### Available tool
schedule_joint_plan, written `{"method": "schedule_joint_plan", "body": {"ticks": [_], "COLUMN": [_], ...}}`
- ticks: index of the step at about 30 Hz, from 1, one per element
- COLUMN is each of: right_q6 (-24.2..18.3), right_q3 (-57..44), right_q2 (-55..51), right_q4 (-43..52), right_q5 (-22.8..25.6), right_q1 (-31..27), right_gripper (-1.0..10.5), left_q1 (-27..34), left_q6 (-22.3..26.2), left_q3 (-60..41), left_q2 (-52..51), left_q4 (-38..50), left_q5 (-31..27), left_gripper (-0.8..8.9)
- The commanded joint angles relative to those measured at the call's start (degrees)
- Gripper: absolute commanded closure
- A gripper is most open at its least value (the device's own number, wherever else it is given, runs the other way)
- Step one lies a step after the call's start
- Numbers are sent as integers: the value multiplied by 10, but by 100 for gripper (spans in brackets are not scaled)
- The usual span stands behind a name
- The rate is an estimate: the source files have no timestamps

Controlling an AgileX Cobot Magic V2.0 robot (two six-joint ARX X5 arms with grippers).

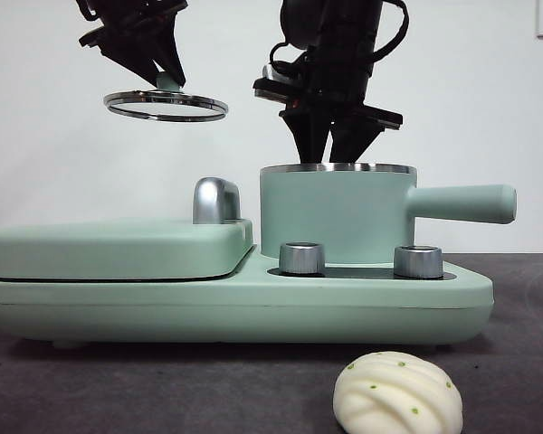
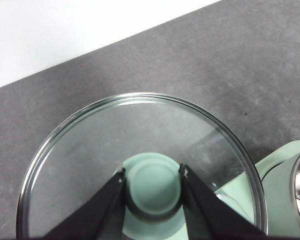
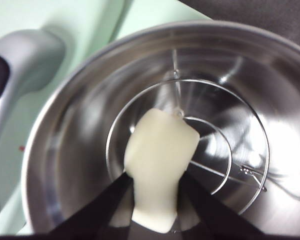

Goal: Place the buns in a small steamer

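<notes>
While the left gripper (image 2: pixel 153 182) hangs high above the flat griddle section (image 1: pixel 118 249), its jaws are clamped on the green knob (image 2: pixel 154 184) of the glass lid (image 1: pixel 166 105), which is held level in the air, well apart from the pot. Right gripper (image 3: pixel 155 187) sits directly over the small steamer (image 1: pixel 339 217), tips dipping just inside the steel rim; jaws closed on the smooth plain bun (image 3: pixel 160 165), which hangs above the wire rack (image 3: pixel 225 165) in the steel interior. Contact between bun and rack cannot be told. Steamer stands on the mint-green base (image 1: pixel 235 303), handle pointing to the side, two steel dials (image 1: pixel 301 258) in front. Pleated bun (image 1: pixel 398 396) with green specks lies on the dark table (image 1: pixel 118 389), in front of the base.
</notes>
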Motion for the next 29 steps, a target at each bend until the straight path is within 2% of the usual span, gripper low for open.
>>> {"method": "schedule_joint_plan", "body": {"ticks": [1, 5, 8, 15, 19, 22, 25, 29], "right_q6": [-9, -9, -8, -6, -7, -2, 7, 17], "right_q3": [16, 16, 16, 32, 107, 108, 72, -17], "right_q2": [16, 16, 16, 10, -1, -54, -122, -214], "right_q4": [4, 4, 5, 4, -60, -61, -62, -62], "right_q5": [-2, -25, -25, -15, -12, -6, 2, 2], "right_q1": [3, 2, 2, 2, 2, 3, 12, 25], "right_gripper": [818, 745, 566, 553, 503, 496, 448, 446], "left_q1": [-1, -1, -1, -1, -1, -1, -2, -2], "left_q6": [-3, -3, -3, -3, -3, -3, -3, -3], "left_q3": [24, 24, 24, 24, 24, 24, 24, 24], "left_q2": [-4, -4, -3, -3, -3, -3, -3, -3], "left_q4": [12, 11, 11, 9, 8, 3, 2, 2], "left_q5": [2, 2, 2, 2, 2, 2, 2, 2], "left_gripper": [789, 789, 789, 789, 789, 789, 789, 789]}}
